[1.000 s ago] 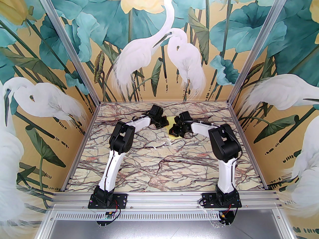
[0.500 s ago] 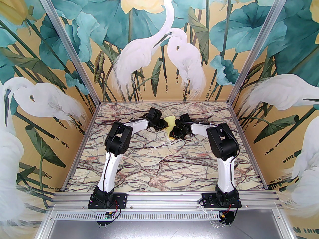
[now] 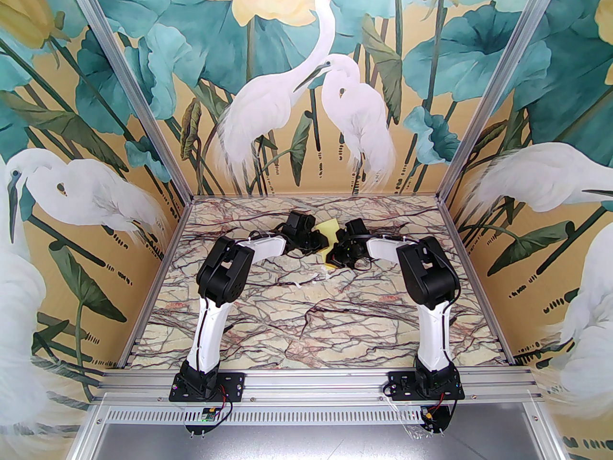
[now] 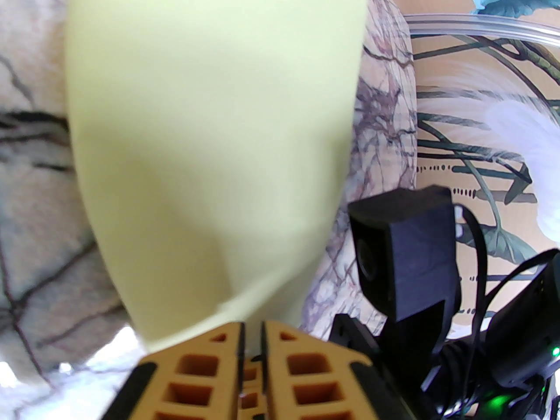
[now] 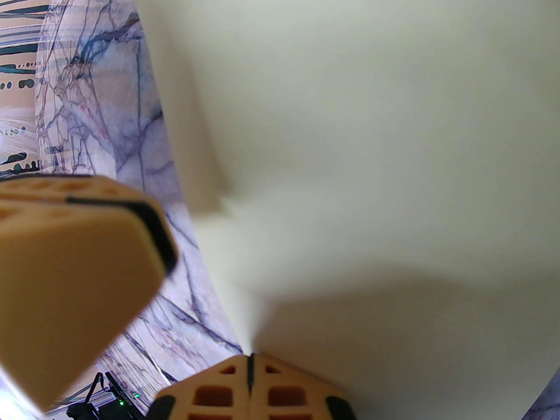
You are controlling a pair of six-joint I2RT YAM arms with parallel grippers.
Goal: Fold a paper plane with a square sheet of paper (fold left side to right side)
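Setting: Both of your arms reached over the marble table (image 3: 306, 333) toward the middle of its far edge, with the two wrists close together.

Sheet of paper, place: The pale yellow sheet of paper (image 3: 328, 228) sat between your two grippers, near the table's far edge and about midway between its left and right edges. In the top view one patch of it showed beyond the grippers and another on their near side.

Sheet of paper, form: In the left wrist view it bowed away from the fingers as a broad curved panel. It narrowed to a corner at the fingertips, and a soft crease rose from there.

Left gripper: Your left gripper (image 3: 320, 244) had its orange fingers (image 4: 302, 365) drawn almost together, with only a thin slit between them, pinching the narrow end of the sheet.

Right gripper: Your right gripper (image 3: 336, 253) had its fingers (image 5: 288, 392) pressed tight together. The sheet's edge ran down into the seam at their tips and was nipped there.

Neighbours: In the right wrist view one blurred left-gripper finger lay just beside the sheet's left edge. In the left wrist view the black camera block (image 4: 402, 252) on your right arm stood just right of the sheet.

Contact: You could not tell from these views whether the sheet's lower edge touched the table.
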